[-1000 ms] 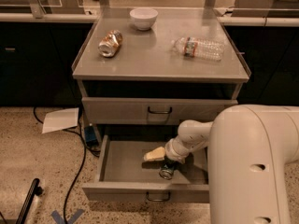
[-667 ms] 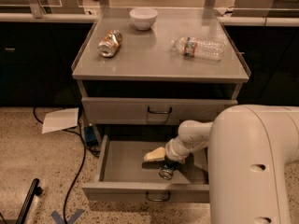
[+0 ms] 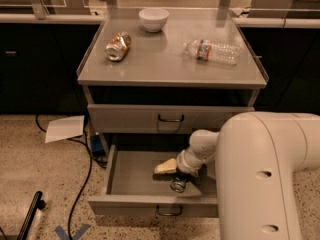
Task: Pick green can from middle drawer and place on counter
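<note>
Seeing no change from one second ago: gripper (image 3: 180,175) down at can (image 3: 178,185), near drawer (image 3: 131,176) front edge, right of middle. It is open, not gripping. We judge lift to counter (image 3: 165,64) not begun.

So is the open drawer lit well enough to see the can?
Camera view: the counter is brightly lit; the drawer floor is dimmer, with shadow beside the arm; the claw sits low in the drawer at the can, whose silver end catches light.
</note>
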`<state>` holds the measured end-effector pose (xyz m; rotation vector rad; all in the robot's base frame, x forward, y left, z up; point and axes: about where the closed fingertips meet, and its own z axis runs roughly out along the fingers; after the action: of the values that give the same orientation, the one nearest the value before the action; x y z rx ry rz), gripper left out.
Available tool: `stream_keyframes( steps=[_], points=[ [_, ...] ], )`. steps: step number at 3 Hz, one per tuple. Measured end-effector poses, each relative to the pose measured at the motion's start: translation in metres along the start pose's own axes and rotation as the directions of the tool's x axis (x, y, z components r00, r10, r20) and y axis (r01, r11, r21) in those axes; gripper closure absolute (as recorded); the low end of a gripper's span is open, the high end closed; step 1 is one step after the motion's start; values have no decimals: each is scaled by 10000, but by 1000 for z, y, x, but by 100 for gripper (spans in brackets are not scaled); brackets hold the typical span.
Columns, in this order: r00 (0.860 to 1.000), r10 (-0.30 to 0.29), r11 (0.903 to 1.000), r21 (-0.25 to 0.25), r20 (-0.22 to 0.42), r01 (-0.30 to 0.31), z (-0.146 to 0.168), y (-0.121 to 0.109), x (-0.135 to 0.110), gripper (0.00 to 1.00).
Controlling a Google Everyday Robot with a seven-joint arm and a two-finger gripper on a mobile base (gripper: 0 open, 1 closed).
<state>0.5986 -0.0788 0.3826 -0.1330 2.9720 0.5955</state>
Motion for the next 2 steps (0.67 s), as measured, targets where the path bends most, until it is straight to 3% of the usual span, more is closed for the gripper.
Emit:
stream_keyframes(
  steps=[2],
  points=[
    [9999, 99, 9990, 446, -55, -97, 15, -11, -3, 0]
  ],
)
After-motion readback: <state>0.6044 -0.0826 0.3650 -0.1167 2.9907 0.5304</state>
